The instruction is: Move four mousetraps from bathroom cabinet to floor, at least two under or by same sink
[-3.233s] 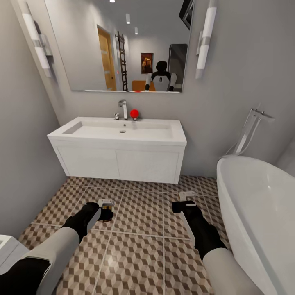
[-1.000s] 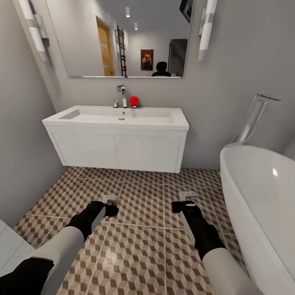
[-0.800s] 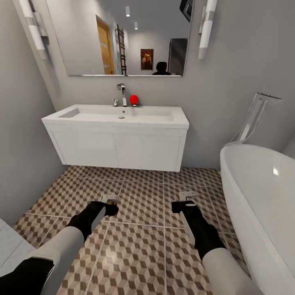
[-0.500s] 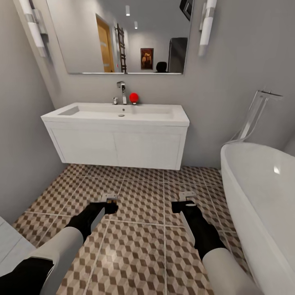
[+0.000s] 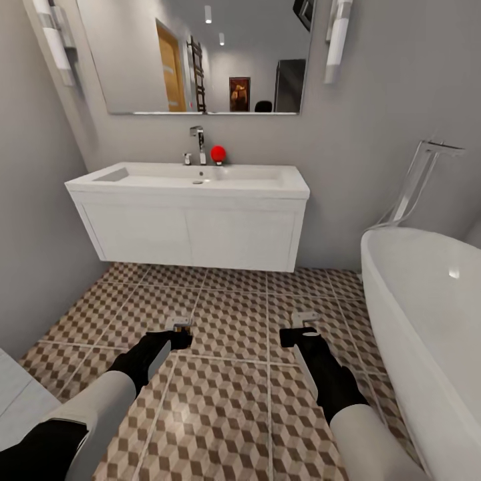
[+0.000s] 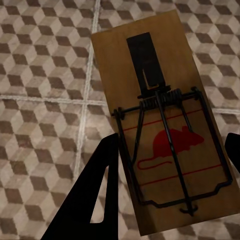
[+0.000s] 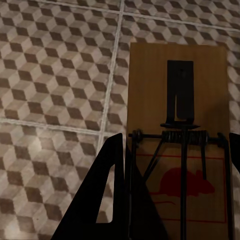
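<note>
Left gripper (image 6: 172,150) jaws clamped on flat brown wooden mousetrap (image 6: 160,120): black wire spring, red mouse print. Right gripper (image 7: 177,165) jaws clamped on an identical second trap (image 7: 180,125), right half of frame.

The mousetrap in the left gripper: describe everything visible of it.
The mousetrap is a flat brown wooden rectangle carrying a black metal tab, a coiled spring, a wire bar frame and a red mouse print with red lines. It sits between the left gripper's dark fingers, above the cube-patterned bathroom floor.
</note>
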Robot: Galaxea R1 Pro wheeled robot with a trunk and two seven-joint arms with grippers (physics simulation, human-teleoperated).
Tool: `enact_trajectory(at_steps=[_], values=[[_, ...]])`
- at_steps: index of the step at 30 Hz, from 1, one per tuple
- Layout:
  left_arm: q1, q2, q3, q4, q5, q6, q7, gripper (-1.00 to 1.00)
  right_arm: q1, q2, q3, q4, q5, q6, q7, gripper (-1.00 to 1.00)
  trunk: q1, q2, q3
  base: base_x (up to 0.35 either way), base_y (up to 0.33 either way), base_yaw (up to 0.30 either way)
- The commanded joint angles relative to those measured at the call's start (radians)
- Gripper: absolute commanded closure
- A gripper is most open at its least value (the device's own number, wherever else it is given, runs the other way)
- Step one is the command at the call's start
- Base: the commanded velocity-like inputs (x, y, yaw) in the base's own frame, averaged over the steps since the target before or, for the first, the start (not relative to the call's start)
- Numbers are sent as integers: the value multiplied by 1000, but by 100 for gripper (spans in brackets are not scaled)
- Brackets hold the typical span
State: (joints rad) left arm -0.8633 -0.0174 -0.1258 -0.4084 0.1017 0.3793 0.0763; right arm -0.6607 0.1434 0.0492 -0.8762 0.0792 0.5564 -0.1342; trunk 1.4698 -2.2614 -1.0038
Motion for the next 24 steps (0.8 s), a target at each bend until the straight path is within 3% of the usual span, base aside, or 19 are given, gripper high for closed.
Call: enact_trajectory(at_steps=[1,4,7,11,16,24], values=[[0,0,-9,-2,9,5,10,100,0,0,2,-1,7,7,0,100,4,-8,-4,0,0,0],[0,-1,-9,-1,9,4,10,100,0,1,3,-1,7,1,2,100,15,-29,-14,0,0,0],[0,-2,-10,-2,9,3,10,100,0,1,6,-1,7,-69,3,100,27,-50,-23,0,0,0],[0,-2,-9,-4,9,1,10,100,0,-1,58,0,11,-132,0,100,42,-78,-35,0,0,0],[0,-3,-9,-3,9,1,10,100,0,-1,120,-1,13,-147,-4,100,61,-113,-51,0,0,0],[0,-3,-9,-4,9,1,10,100,0,0,135,-1,13,-150,-3,100,92,-169,-76,0,0,0]])
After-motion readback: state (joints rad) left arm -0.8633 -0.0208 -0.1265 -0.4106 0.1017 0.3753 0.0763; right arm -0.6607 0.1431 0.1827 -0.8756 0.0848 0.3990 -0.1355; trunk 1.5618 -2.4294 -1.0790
